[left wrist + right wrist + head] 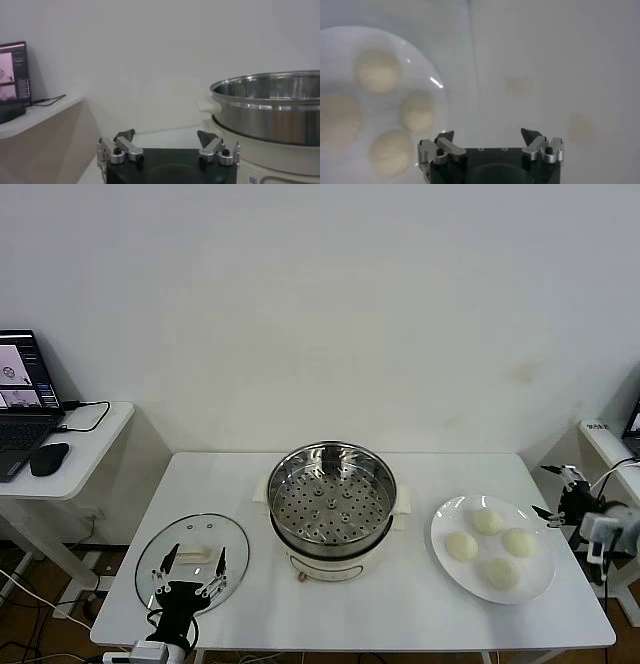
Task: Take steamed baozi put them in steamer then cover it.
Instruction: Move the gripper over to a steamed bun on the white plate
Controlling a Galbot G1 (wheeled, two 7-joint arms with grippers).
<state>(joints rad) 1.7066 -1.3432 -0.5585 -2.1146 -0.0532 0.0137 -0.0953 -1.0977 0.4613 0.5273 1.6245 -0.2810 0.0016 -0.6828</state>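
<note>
Sitting on the round white plate [446,562], four cream-white dough buns [489,547] lie just left of the right gripper [548,491], wide open, empty, nearer than the open, empty left gripper [188,575].

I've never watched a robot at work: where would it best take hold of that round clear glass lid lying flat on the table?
Probably by the cream-white bar handle at the middle of the round clear glass lid, coming straight down from above. The lid lies flat, so its thin metal rim offers little to pinch, while the raised bar stands proud. The open left gripper is already just in front of it.
</note>
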